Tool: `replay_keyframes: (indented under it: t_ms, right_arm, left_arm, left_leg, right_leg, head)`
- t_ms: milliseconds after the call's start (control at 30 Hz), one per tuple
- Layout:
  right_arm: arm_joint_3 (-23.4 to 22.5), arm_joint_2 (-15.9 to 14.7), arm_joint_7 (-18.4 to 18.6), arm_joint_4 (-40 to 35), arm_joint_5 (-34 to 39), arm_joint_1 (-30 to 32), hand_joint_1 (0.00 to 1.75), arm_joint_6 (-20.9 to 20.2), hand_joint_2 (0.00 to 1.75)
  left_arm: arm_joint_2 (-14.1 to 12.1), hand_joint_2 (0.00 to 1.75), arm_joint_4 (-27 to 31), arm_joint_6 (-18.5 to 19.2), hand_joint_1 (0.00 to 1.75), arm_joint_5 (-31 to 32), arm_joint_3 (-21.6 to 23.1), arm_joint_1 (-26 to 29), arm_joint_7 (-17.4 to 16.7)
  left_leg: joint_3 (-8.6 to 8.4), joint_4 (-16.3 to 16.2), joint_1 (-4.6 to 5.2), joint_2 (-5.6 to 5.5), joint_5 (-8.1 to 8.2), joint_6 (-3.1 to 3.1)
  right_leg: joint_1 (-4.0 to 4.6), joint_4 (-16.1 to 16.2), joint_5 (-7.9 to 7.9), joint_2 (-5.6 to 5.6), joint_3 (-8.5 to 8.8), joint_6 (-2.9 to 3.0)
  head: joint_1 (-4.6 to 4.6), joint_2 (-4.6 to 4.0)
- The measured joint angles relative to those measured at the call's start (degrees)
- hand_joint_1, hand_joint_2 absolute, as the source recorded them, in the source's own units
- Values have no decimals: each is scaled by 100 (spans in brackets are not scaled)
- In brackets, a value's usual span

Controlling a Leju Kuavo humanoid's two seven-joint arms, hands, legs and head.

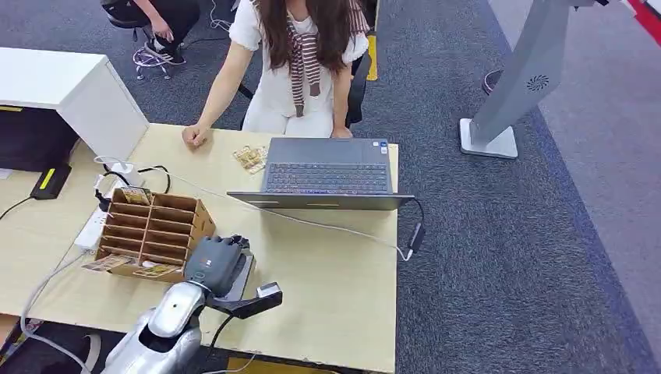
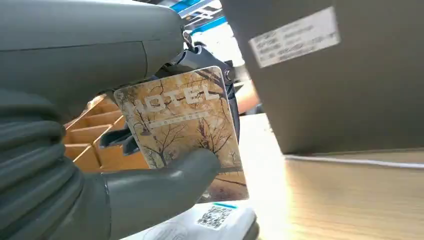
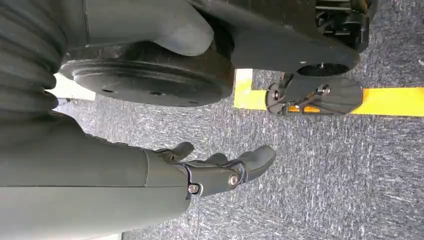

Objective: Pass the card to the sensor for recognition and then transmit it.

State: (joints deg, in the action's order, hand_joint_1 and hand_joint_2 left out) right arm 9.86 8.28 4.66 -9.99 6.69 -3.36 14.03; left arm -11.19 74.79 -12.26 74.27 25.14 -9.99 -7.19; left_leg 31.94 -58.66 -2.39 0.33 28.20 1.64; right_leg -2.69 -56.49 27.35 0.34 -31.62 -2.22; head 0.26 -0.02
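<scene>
My left hand (image 1: 216, 263) hovers over the table's front part, just right of the cardboard organizer. It pinches a tan hotel card (image 2: 184, 129) with bare trees printed on it between thumb (image 2: 165, 187) and fingers. The card stands upright just above a white sensor (image 2: 202, 225) that bears a QR code. That sensor (image 1: 246, 273) shows as a grey slab under the hand in the head view. My right hand (image 3: 220, 170) hangs beside my body over the carpet, fingers apart and holding nothing.
A cardboard organizer (image 1: 156, 228) with card slots stands left of the hand. An open laptop (image 1: 327, 173) sits mid-table with a cable (image 1: 343, 228) running past. Loose cards (image 1: 251, 158) lie near a seated person (image 1: 300, 70), whose hand (image 1: 193, 136) rests on the far edge.
</scene>
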Motion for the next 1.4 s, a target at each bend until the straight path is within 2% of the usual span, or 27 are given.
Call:
replay_keyframes:
  t_ms: [133, 300, 967, 1100, 1400]
  right_arm:
    - [-11, 7, 33, 0, 9, 0, 0, 52, 175]
    - [-44, 9, 52, 0, 9, -1, 0, 61, 175]
    - [-96, 11, 61, 0, 9, 0, 0, 89, 175]
    - [-129, 13, 59, 0, 98, 6, 0, 120, 175]
    - [-151, 24, 59, 0, 74, 8, 0, 138, 175]
  left_arm:
    - [102, 175, -94, 161, 175, 79, -2, -6, -310]
    - [203, 175, -151, 260, 175, 118, -13, -25, -432]
    - [332, 175, -234, 387, 175, 126, -66, -31, -498]
    - [334, 175, -197, 249, 175, 181, -164, 144, -548]
    - [334, 175, 57, 260, 175, 277, -332, 461, -548]
  left_leg:
    - [1, 0, 0, 0, 0, 0]
    - [-1, 0, 0, -1, 0, 0]
    - [-3, 0, 2, -4, -1, -2]
    - [-6, 1, 2, -3, -1, -2]
    - [-11, 1, 3, -12, -1, -2]
  right_leg:
    - [0, 0, 0, 0, 1, 0]
    - [0, 0, 0, -2, 3, 0]
    - [-2, 0, 0, -7, 12, -1]
    - [-2, -1, 0, -7, 14, 0]
    - [-3, 0, 4, -14, 23, -5]
  head:
    - [2, 0]
    - [0, 0]
    - [0, 0]
    - [-2, 0]
    - [-2, 0]
